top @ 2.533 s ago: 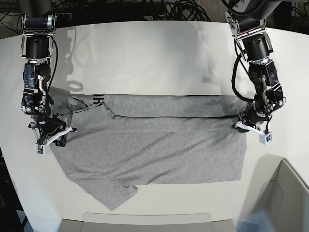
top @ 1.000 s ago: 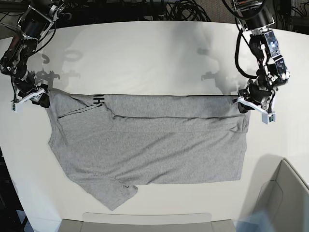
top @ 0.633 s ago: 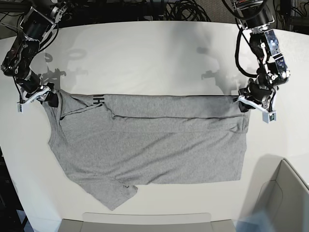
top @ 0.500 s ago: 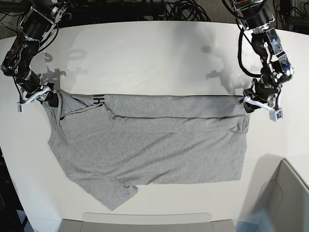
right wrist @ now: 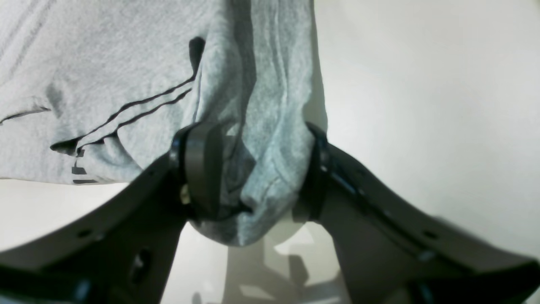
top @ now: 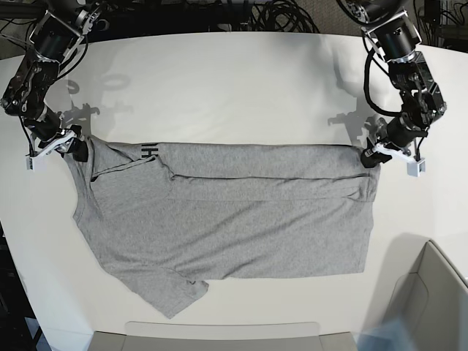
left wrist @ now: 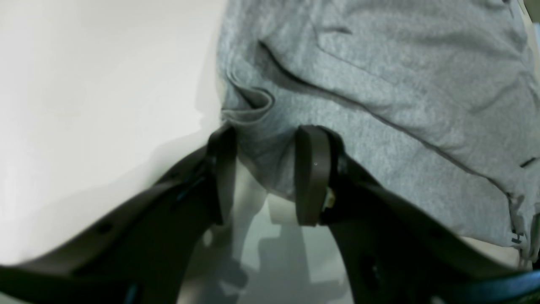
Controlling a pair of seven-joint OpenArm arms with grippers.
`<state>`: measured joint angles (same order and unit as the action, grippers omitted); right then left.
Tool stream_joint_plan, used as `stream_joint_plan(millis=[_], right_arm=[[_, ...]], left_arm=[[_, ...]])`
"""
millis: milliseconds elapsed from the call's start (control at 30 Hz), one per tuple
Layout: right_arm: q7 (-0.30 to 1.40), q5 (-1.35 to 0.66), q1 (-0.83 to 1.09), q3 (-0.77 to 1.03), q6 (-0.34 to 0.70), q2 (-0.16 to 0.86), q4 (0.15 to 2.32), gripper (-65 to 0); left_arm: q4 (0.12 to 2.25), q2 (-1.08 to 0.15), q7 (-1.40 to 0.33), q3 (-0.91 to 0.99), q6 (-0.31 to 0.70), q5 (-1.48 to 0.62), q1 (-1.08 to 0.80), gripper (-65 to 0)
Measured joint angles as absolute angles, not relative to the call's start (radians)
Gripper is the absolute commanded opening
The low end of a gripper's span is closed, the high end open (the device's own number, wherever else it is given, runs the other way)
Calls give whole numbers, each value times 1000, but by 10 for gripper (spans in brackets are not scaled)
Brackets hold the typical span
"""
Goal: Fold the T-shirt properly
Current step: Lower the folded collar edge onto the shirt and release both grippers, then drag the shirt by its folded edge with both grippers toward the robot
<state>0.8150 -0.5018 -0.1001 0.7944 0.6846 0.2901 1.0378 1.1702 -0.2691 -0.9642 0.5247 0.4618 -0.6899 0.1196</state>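
Black lettering on the T-shirt [top: 219, 208] is cut short by the fold at upper left of the base view, only "H"-like strokes [top: 149, 152] legible. In both wrist views the near gripper bodies are blurred, and in the right one cloth bunched between the jaws hides their inner faces.

A white table [top: 234, 88] fills most of the base view. Black cables [top: 278, 14] bunch along the top edge, and a pale bin [top: 431, 292] sits at lower right.
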Motion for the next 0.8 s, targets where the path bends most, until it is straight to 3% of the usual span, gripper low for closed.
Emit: stream_joint_plan(millis=[300,367,500,567,800], right_arm=[[815,-502,-100,794,685,290,1038,-378],[815,-501,-100,787,684,291,1038,-424],[815,-500,-101,715,684,294,1039,-591],[815,-502,-100,714,684,288,1039,-650],[823,-516,-52,708,617,319,1084,-650]], left_arm=[[1130,-268,-971,517,469,-690,155,-418],[1131,-272,-967,490,468,-693,154,-483],[1131,-270,-972,451,461,-682,152,-650],[1131,-268,-971,450,461,-690,150,-650],[1138,-284,-967,451,469,-716,105,-650]])
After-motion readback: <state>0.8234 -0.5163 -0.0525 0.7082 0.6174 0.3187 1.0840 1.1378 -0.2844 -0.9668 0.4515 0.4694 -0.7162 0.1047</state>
